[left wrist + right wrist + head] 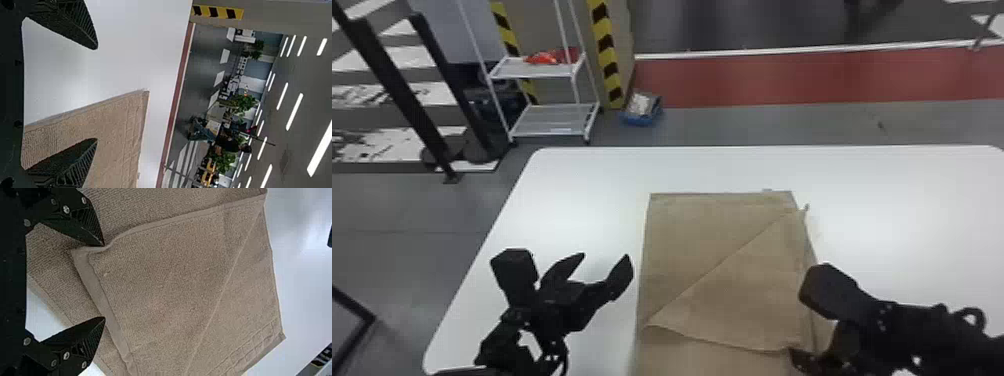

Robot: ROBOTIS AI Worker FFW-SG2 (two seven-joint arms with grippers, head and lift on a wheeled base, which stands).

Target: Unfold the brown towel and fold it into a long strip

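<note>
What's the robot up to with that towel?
The brown towel lies on the white table, with a flap turned over diagonally across it; it isn't a neat long strip yet. The right gripper is open over the towel at the flap's edge, and whether a fingertip touches it I can't tell. The left gripper is open by the towel's left edge. Neither has the towel clamped.

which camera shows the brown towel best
The head view: it takes in more of the brown towel, with its far end and parts of both sides. The left wrist view shows one corner; the right wrist view shows the folded-over layer close up.
</note>
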